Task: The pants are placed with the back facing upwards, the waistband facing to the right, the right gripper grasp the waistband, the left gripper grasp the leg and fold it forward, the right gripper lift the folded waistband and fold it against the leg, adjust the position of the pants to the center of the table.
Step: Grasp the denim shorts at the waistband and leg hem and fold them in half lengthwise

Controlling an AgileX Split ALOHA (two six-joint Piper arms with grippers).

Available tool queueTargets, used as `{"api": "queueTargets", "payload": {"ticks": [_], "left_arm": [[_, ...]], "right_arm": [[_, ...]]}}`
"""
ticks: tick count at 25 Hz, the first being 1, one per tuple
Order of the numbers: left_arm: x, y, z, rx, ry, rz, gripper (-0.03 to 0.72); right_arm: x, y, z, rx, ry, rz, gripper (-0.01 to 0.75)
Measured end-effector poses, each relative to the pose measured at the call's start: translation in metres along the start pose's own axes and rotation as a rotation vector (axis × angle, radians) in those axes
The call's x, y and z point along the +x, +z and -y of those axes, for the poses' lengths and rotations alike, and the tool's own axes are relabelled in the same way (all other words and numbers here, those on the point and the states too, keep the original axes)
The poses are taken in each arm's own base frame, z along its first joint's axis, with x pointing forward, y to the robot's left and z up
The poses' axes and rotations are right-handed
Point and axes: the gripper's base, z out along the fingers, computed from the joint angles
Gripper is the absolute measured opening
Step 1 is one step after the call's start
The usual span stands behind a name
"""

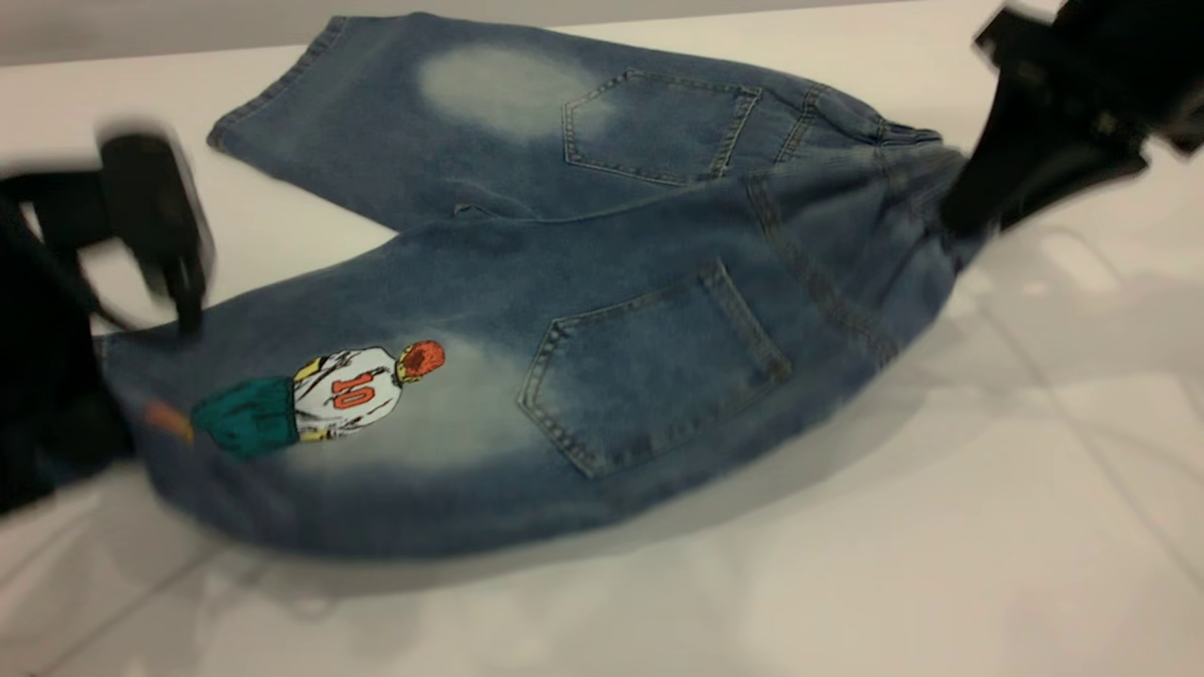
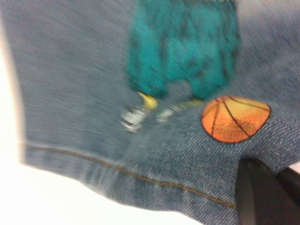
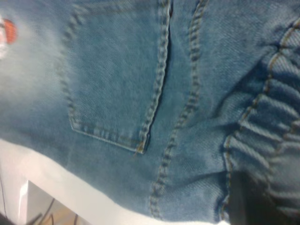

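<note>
Blue denim pants [image 1: 602, 310] lie back up on the white table [image 1: 988, 489], with the waistband [image 1: 908, 174] to the right. The near leg carries a printed figure with the number 10 [image 1: 348, 390] and hangs lifted above its shadow. My left gripper [image 1: 188, 320] is shut on the near leg's hem at the left; one black finger [image 2: 262, 197] overlaps the hem stitching [image 2: 117, 171] beside an orange basketball print [image 2: 234, 119]. My right gripper [image 1: 964, 221] is shut on the gathered waistband [image 3: 267, 117], with a dark finger [image 3: 243, 201] at its edge near a back pocket [image 3: 117, 75].
The far leg [image 1: 395, 122] lies flat toward the back of the table. White table surface stretches in front of and to the right of the pants. Past the table's edge, a bit of floor [image 3: 51, 213] shows in the right wrist view.
</note>
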Motion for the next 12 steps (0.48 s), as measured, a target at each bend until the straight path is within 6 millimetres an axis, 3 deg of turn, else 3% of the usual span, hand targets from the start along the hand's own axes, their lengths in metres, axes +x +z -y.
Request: {"api": "queueTargets", "payload": {"ticks": [7,12], "left_arm": [[-0.019,-0.054,-0.032,-0.214,0.048,0.116,0.031],[-0.032,-0.083,-0.071,-0.376,0.028,0.183,0.031]], "right_arm": [[-0.004,-0.009,-0.008,-0.020,0.043,0.055,0.047],[-0.016,-0.015,-0.013,-0.060,0.073,0.113,0.048]]}}
